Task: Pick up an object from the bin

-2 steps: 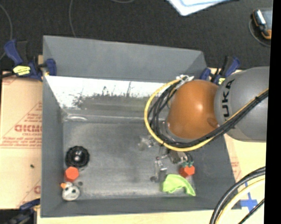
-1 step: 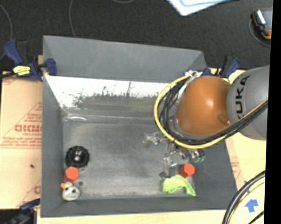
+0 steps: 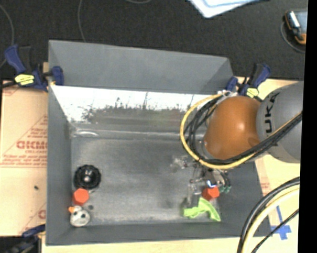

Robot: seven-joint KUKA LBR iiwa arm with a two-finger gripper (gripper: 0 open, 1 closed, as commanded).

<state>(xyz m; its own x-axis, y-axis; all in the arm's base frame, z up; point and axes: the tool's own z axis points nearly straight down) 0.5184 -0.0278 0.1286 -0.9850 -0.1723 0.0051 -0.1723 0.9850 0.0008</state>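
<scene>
Gripper (image 3: 204, 187) low near the grey metal bin's (image 3: 136, 164) front-right corner, beside a small red block (image 3: 212, 193) and over a crumpled green scrap (image 3: 202, 211) — how far open, I cannot tell.

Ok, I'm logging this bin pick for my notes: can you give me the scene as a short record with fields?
container: grey metal bin
hand: hand, low in the bin's front right corner, under the arm's orange cover
nearest things: small red block right at the hand; crumpled green piece just in front of it
front left corner: black round knob, orange-red piece, pale round thing, in a short row
held: cannot tell
</scene>
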